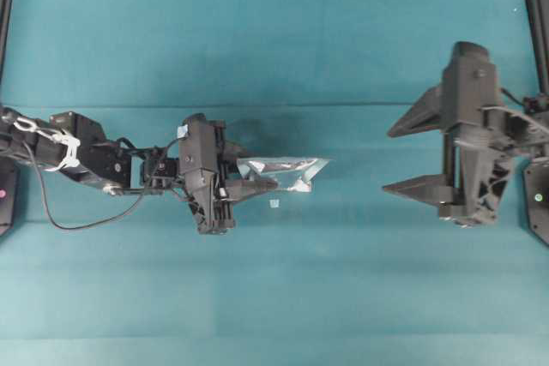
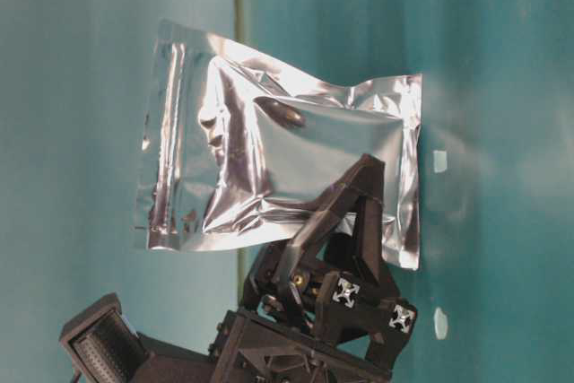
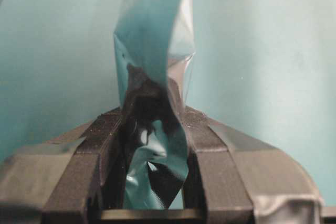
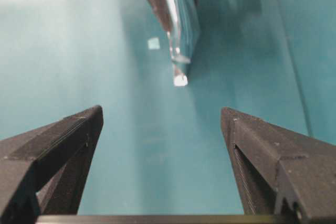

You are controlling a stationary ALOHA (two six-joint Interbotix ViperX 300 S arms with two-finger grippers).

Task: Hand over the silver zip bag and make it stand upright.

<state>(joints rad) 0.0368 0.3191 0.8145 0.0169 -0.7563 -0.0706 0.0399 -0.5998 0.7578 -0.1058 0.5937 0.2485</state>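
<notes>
The left gripper (image 1: 257, 184) is clamped on the silver zip bag (image 1: 287, 172), holding it upright on the teal table (image 1: 274, 49), left of centre. The foil is shiny and crinkled, its seal strip along the short edge away from the fingers. Well to the right, the right gripper (image 1: 403, 157) stands spread apart, empty.

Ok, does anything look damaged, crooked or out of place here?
Nothing looks damaged. The silver zip bag is crinkled and pinched in the left gripper, standing on the table. A tiny white speck lies on the table near it. The right gripper waits open, apart from the bag.
</notes>
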